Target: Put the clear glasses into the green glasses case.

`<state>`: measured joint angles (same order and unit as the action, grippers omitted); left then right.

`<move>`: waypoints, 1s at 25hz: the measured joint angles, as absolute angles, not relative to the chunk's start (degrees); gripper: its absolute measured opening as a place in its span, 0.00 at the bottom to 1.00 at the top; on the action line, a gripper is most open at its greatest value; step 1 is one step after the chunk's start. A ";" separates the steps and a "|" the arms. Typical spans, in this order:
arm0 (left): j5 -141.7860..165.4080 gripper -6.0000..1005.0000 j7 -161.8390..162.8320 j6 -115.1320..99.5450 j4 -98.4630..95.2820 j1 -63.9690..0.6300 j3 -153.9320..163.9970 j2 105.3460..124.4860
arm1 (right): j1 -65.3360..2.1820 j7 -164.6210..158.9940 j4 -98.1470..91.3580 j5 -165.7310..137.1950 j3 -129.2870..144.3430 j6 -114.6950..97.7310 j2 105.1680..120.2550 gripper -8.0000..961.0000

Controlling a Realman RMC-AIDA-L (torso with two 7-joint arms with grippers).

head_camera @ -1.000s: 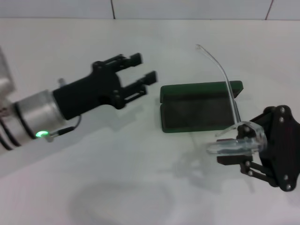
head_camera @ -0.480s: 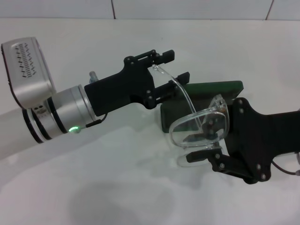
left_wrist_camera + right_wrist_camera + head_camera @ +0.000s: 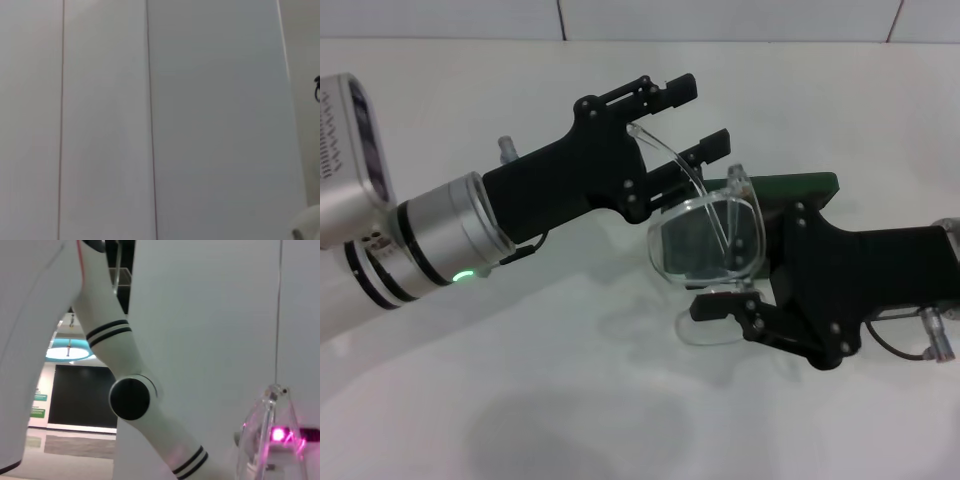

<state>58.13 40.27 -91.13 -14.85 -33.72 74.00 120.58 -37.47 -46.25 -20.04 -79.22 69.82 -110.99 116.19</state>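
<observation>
Mid-frame, the right gripper (image 3: pixel 745 300) clamps the transparent plastic wraparound clear glasses (image 3: pixel 710 240) above the open dark green glasses case (image 3: pixel 815 183). The left gripper (image 3: pixel 688 120) has its fingers spread around one arm; closing gently should fold it before lowering.

white table (image 3: pixel 620 400) fills the head view, soft shadows pooled on it. behind it, a pale tiled wall (image 3: pixel 720 18) with dark seams. left wrist view gives only light wall panels (image 3: pixel 210 120) split by thin vertical lines. right wrist view catches a round teal-rimmed ceiling light (image 3: pixel 68 351), a big dark panel (image 3: pixel 82 396) below it, and a glossy floor (image 3: pixel 70 446).
</observation>
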 joint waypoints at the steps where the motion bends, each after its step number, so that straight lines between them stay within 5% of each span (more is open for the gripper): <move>1: 58.11 0.60 40.24 -91.66 -14.84 -33.61 74.01 120.58 | -37.48 -47.15 -20.04 -79.21 69.83 -110.47 116.19 0.14; 25: 57.75 0.60 37.11 -97.43 -14.50 -30.66 74.89 120.52 | -36.82 -55.10 -19.86 -79.61 71.89 -105.55 116.18 0.14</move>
